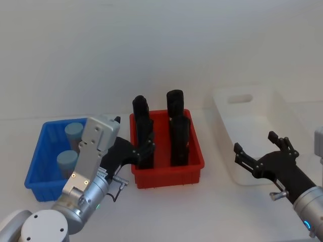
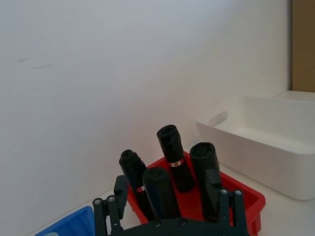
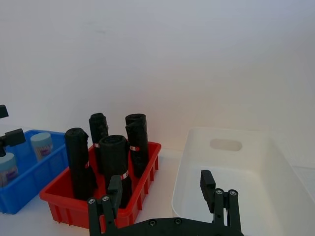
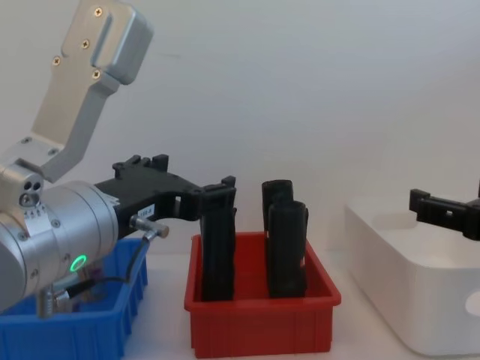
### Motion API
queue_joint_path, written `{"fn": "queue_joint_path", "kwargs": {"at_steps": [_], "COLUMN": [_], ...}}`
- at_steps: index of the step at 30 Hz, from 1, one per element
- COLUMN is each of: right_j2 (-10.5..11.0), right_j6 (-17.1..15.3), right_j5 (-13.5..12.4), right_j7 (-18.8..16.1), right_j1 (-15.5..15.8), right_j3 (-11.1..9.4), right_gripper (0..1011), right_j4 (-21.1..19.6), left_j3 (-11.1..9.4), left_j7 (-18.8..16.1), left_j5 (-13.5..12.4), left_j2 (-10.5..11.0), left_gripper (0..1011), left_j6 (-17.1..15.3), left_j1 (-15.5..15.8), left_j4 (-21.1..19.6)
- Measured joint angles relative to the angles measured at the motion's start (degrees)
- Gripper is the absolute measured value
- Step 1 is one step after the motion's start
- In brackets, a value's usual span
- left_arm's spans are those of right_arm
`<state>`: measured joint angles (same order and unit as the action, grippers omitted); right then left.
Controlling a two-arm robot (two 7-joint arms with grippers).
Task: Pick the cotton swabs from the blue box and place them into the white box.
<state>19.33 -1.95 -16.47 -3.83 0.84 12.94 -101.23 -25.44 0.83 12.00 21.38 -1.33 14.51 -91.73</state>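
Nearest, the left gripper point(image 2: 166, 179) hangs between the blue box point(image 1: 35, 169) and red bin point(image 1: 169, 172), jaws open, empty. The right gripper point(image 1: 255, 142), jaws likewise open, is over the white box point(image 1: 282, 108) at its near end. Both cotton swabs point(image 1: 66, 161) jars stand in the blue box, just left of the left jaws, untouched.

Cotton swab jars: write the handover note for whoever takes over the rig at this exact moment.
Left gripper: open, empty, raised between the bright blue ribbed plastic box and the red plastic bin.
Right gripper: open, empty, above the near end of the large white plastic tub.
Two clear cotton swab jars with grey-blue lids stand in the blue box; the left arm hides part of it.
Done: nothing; no jar seen in the white tub.
Left: move both jars across, probably with the left gripper first.
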Motion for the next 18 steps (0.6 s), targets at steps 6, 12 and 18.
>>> {"fn": "queue_joint_path", "kwargs": {"at_steps": [6,12,18], "right_j2": [0.00,0.00,0.00], "right_j6": [0.00,0.00,0.00], "right_j5": [0.00,0.00,0.00], "right_j7": [0.00,0.00,0.00], "right_j1": [0.01,0.00,0.00], "right_j3": [0.00,0.00,0.00], "right_gripper": [1002,1002,1002], "right_j4": [0.00,0.00,0.00], "left_j3": [0.87,1.91,3.09], "left_j7": [0.05,-0.17,-1.00], "left_j5": [0.91,2.19,4.09], "left_j2": [-0.34,-0.56,-0.66], "left_gripper": [1000,1000,1000], "left_j6": [-1.02,-2.34,-4.34], "left_j1": [1.08,2.12,3.08], "left_j4": [1.62,3.31,5.06]}}
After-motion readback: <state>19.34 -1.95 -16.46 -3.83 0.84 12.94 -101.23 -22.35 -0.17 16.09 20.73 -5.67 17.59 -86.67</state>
